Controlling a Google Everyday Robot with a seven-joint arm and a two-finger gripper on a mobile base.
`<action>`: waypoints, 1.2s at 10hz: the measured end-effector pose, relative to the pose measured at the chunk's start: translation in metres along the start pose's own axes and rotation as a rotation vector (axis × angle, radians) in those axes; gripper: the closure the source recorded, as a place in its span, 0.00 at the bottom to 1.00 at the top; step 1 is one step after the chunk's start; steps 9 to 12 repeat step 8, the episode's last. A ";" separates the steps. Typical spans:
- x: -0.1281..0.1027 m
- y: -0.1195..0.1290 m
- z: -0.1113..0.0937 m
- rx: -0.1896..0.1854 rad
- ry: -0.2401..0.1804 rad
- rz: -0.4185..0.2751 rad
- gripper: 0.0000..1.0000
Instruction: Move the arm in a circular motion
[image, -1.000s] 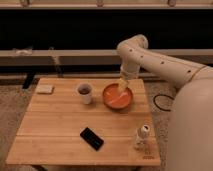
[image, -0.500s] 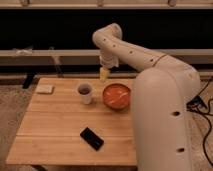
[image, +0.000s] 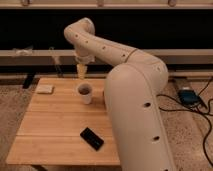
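Note:
The cream-white arm (image: 131, 90) is thick and tubular with rows of small dark holes. It rises from the lower right, fills the right half of the view, and bends over at a rounded joint (image: 80, 32) at upper centre. The gripper (image: 82, 70), a small yellowish tip, hangs down from that joint above the far edge of the wooden table (image: 50, 125), just behind the white cup (image: 85, 92). It holds nothing that I can see.
A white cup with dark liquid stands at the table's centre back. A black phone (image: 92, 138) lies near the front. A small white block (image: 45, 89) sits at the back left corner. Cables and a blue box (image: 189, 96) lie on the floor at right.
The arm has swung left and away from the camera. The gripper moved from over the orange bowl to behind the cup. The arm now hides the bowl and the right side of the table.

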 end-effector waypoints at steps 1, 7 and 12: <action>-0.021 0.020 -0.004 -0.014 -0.018 -0.052 0.20; -0.053 0.057 -0.019 -0.081 -0.116 -0.199 0.20; -0.054 0.058 -0.019 -0.082 -0.116 -0.200 0.20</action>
